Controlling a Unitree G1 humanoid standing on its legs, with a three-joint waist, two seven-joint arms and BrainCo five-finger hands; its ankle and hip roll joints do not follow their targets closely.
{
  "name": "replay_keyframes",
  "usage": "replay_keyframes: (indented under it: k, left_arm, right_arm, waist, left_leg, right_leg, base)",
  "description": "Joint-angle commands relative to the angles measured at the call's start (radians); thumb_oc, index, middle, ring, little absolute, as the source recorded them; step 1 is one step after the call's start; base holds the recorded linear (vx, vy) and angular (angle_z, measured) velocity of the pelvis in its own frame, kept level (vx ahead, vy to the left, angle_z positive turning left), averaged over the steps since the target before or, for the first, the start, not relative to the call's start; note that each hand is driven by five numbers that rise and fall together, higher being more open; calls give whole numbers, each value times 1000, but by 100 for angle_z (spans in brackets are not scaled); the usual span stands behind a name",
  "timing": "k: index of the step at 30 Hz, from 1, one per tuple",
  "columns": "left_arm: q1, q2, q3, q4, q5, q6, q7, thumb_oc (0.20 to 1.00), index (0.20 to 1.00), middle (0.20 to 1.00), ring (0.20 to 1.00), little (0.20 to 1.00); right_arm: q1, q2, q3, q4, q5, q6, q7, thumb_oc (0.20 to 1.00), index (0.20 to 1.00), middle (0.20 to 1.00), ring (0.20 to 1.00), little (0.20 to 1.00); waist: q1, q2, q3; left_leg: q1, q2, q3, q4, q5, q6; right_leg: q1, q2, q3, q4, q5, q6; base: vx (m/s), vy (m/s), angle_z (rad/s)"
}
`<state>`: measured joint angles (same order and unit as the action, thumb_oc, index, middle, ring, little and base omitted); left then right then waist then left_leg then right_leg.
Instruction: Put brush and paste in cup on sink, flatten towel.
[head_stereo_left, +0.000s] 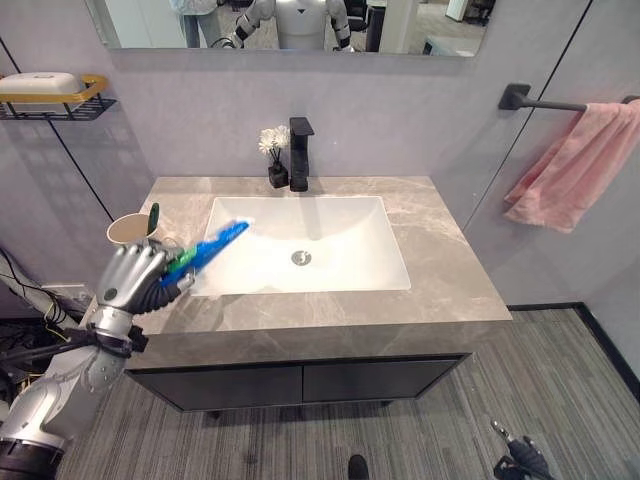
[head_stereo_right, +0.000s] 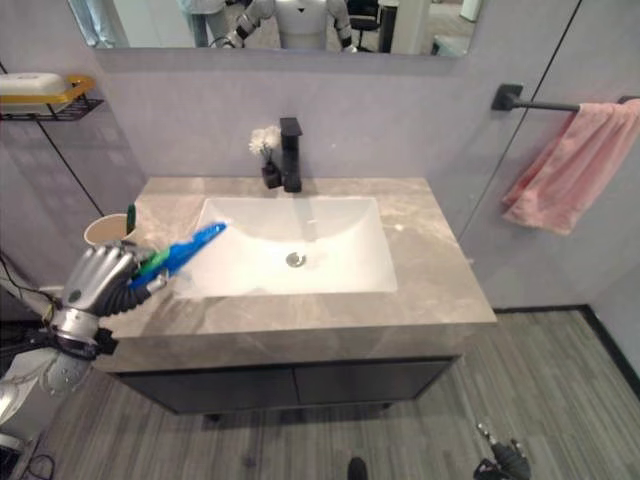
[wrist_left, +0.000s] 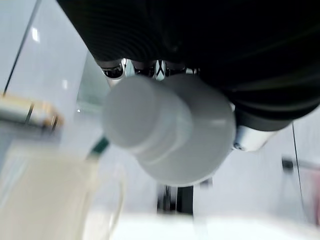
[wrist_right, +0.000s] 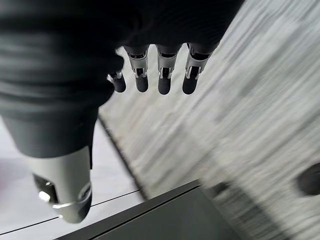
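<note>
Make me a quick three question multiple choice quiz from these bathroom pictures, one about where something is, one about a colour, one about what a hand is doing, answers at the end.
1. Where does the cup stand?
A. on the counter's left edge
B. in the basin
C. on the wall shelf

2. What colour is the towel on the bar?
A. white
B. pink
C. grey

3. What is the left hand doing?
A. resting open on the counter
B. gripping the faucet
C. holding the blue paste tube

Answers: 1 A, the cup sits left of the sink, beside the left hand. 2 B, the towel is pink. 3 C, its fingers curl round the paste tube.
</note>
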<state>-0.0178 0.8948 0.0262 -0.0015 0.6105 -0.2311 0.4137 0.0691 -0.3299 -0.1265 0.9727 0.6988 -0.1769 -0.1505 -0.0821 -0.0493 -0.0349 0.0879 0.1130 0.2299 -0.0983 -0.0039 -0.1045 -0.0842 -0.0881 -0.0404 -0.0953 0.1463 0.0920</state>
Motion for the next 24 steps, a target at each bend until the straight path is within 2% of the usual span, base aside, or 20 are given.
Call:
replay_keyframes:
  k: [1,4,6,8,9,11,14,18,21,22,23,24]
  left_arm:
    - [-104,0,82,-41,38,6,101,200,200,200,200,200]
    - [-136,25,129,-101,81,20,153,200,200,200,200,200]
    - [-150,35,138,-107,90,25,167,200,200,200,200,200]
    - [-193,65,151,-123,119,34,193,200,200,200,200,200]
    - [-222,89,154,-126,136,38,206,200,200,200,200,200]
    - [-245,101,152,-128,147,40,213,200,200,200,200,200]
    - [-309,145,143,-120,167,51,233,200,200,200,200,200]
    - [-399,189,118,-113,174,67,237,200,200,200,200,200]
    - [-506,231,48,-96,149,69,225,200,200,200,200,200]
    - [-521,235,39,-87,146,70,227,200,200,200,200,200]
    - [-615,282,-37,-80,118,66,208,200,200,200,200,200]
    - [-635,285,-51,-70,116,67,209,200,200,200,200,200]
  right_arm:
    - [-53,-25,-35,2,45,-80,-52,1000,1000,1000,1000,1000]
    - [-51,-39,-116,-160,51,-142,-139,1000,1000,1000,1000,1000]
    - [-50,-52,-138,-216,35,-158,-167,1000,1000,1000,1000,1000]
    - [-60,-86,-192,-353,-29,-199,-238,1000,1000,1000,1000,1000]
    - [-69,-121,-230,-449,-123,-212,-306,1000,1000,1000,1000,1000]
    - [-74,-130,-257,-506,-184,-210,-354,1000,1000,1000,1000,1000]
    - [-120,-190,-279,-655,-322,-210,-431,1000,1000,1000,1000,1000]
    - [-198,-220,-232,-857,-366,-213,-403,1000,1000,1000,1000,1000]
    - [-318,-263,-103,-934,-249,-236,-293,1000,1000,1000,1000,1000]
    - [-326,-265,-103,-928,-242,-237,-287,1000,1000,1000,1000,1000]
    - [-437,-326,24,-947,-171,-213,-205,1000,1000,1000,1000,1000]
    - [-449,-330,24,-933,-161,-216,-197,1000,1000,1000,1000,1000]
  waist:
    - [-34,22,1]
    - [-47,28,-8]
    - [-50,29,-11]
    - [-59,34,-16]
    - [-63,38,-20]
    - [-64,40,-20]
    - [-70,44,-29]
    - [-72,45,-32]
    - [-69,43,-39]
    - [-68,42,-35]
    - [-60,41,-40]
    - [-58,39,-36]
  left_leg:
    - [-26,33,-16,11,-5,-24]
    - [-23,33,-11,11,-9,-21]
    - [-22,33,-10,11,-10,-21]
    - [-19,30,-9,11,-13,-18]
    - [-16,29,-7,11,-16,-15]
    - [-15,29,-5,11,-18,-14]
    - [-9,26,-3,11,-22,-10]
    - [-7,25,3,11,-22,-8]
    - [-1,25,11,11,-20,-8]
    - [0,25,12,11,-21,-8]
    - [4,24,17,11,-18,-9]
    - [5,25,18,11,-18,-9]
  right_leg:
    - [81,-77,-12,8,-83,104]
    - [79,-80,-7,8,-80,106]
    - [79,-80,-6,8,-79,107]
    - [79,-82,-3,8,-78,109]
    - [80,-84,-1,8,-77,110]
    - [80,-85,0,8,-77,111]
    - [82,-86,4,8,-78,114]
    - [81,-86,11,8,-77,114]
    - [80,-84,18,8,-74,115]
    - [80,-84,20,8,-74,115]
    - [80,-83,23,8,-72,115]
    - [79,-82,24,8,-71,115]
  base:
    - [0,0,0]
    - [0,0,0]
    - [0,0,0]
    - [3,39,-1]
    - [7,34,0]
    - [4,7,-2]
    - [12,7,-1]
    - [3,14,-5]
    - [-3,12,-12]
    - [-9,6,-13]
    - [-5,3,-6]
    - [15,13,-3]
